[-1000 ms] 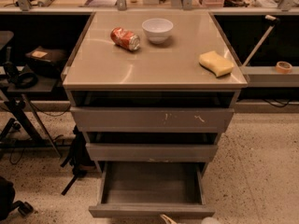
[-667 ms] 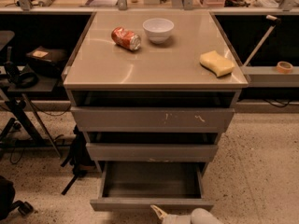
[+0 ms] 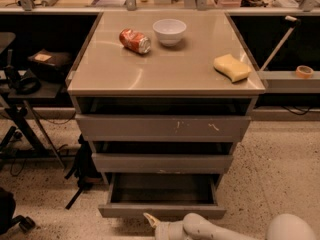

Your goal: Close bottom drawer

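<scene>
The bottom drawer is the lowest of three grey cabinet drawers. It stands pulled out, a shallow open box with a plain flat front panel. The middle drawer and the scratched top drawer sit above it, less far out. My gripper comes in from the lower right on a white arm. Its tip is right in front of the bottom drawer's front panel, near the middle.
On the cabinet top lie a red can, a white bowl and a yellow sponge. A dark stand with cables is at the left. Speckled floor lies at the right.
My arm has come up from the bottom edge and moved left toward the bottom drawer's front. The drawer looks pushed in slightly.
</scene>
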